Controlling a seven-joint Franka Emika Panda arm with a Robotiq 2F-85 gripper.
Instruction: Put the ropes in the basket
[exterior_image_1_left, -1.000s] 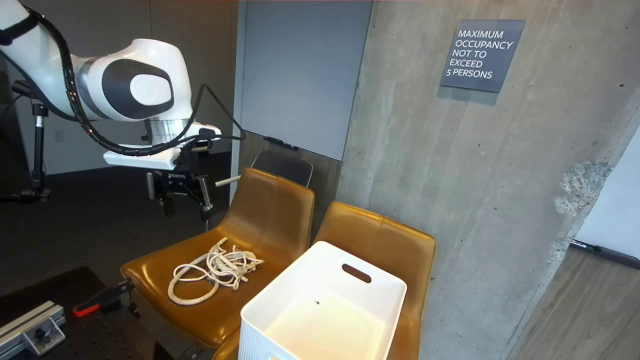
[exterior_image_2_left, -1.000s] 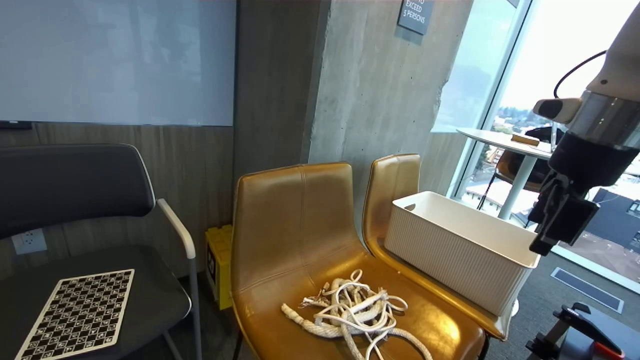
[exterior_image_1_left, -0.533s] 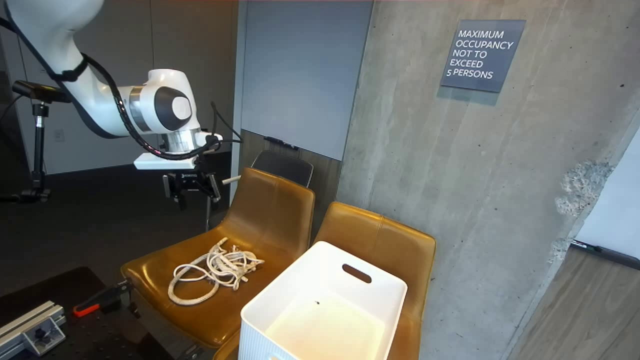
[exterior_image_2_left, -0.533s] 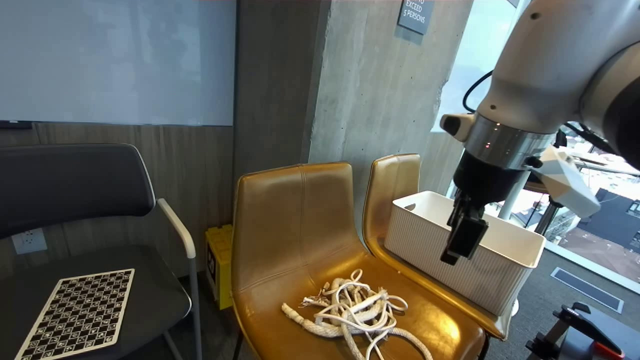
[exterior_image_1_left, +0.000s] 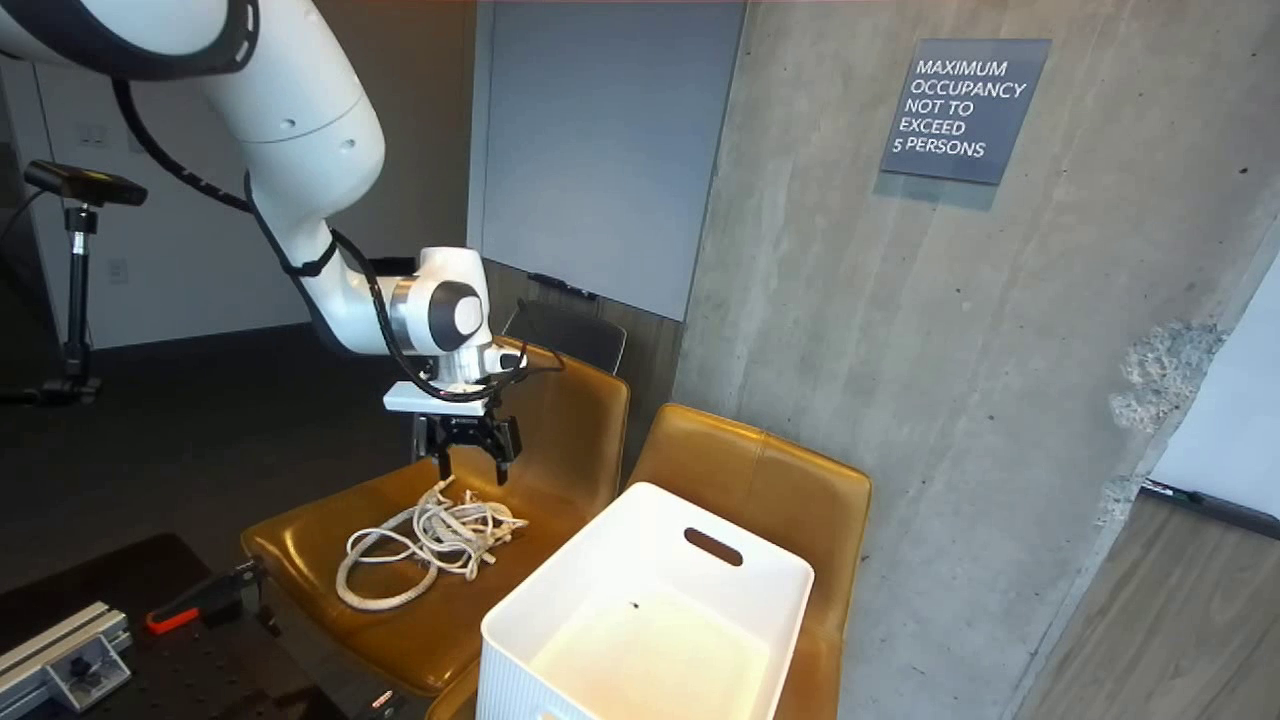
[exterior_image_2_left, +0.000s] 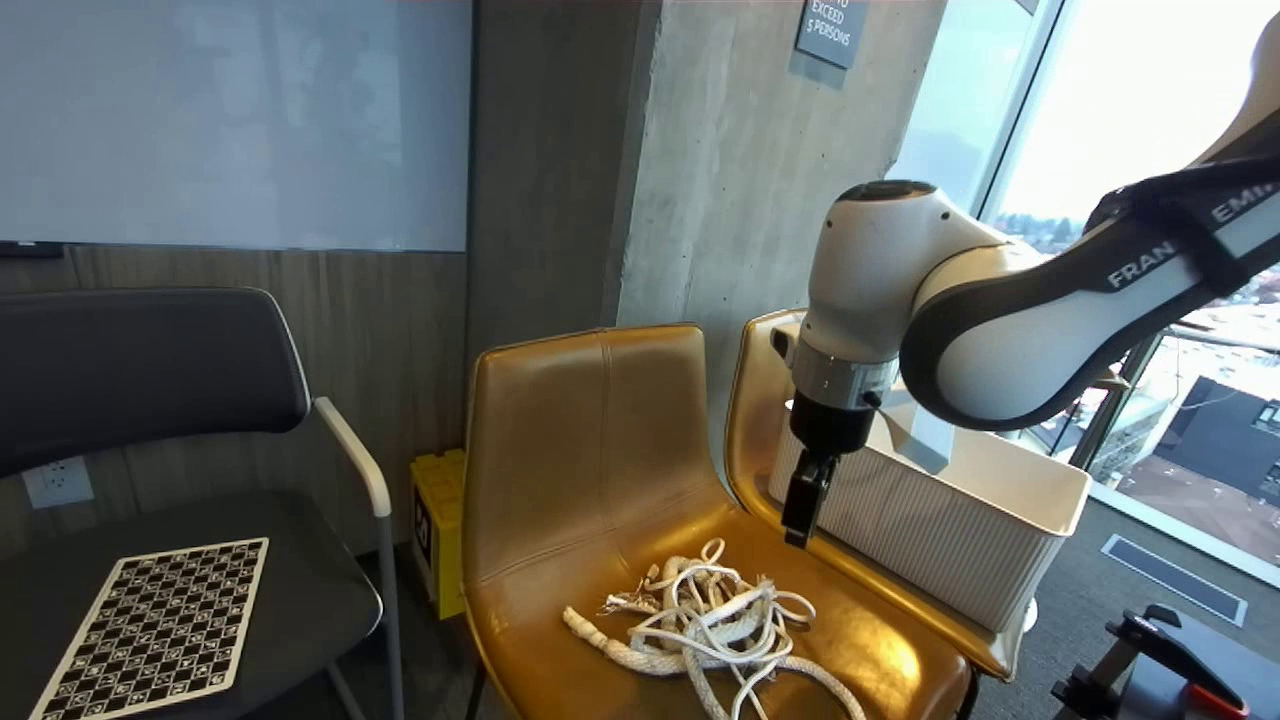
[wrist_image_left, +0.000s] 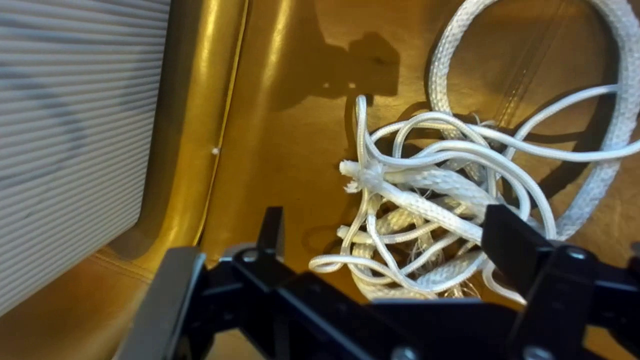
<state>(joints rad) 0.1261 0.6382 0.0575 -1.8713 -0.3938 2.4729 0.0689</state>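
Office, meeting room. Sign (exterior_image_1_left: 965, 112) on bare concrete wall (exterior_image_1_left: 900, 330), lettered MAXIMUM OCCUPANCY NOT TO EXCEED 5 PERSONS. Whiteboard (exterior_image_1_left: 600, 150), large, with tray (exterior_image_1_left: 562, 287) at lower edge. Socket (exterior_image_2_left: 60, 482) on wood-look panelling (exterior_image_2_left: 380, 330). Armchair (exterior_image_2_left: 150, 375), dark, padded; tan chairs (exterior_image_2_left: 590, 450), two. Carpet (exterior_image_2_left: 1080, 590), grey, with floor vent (exterior_image_2_left: 1175, 578). Tall window (exterior_image_2_left: 1110, 120), buildings (exterior_image_2_left: 1215, 440) outside, viewed from above.

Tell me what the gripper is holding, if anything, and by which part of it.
Nothing is held. The gripper is open, its jaws apart, and the ropes lie loose on the brown chair seat.
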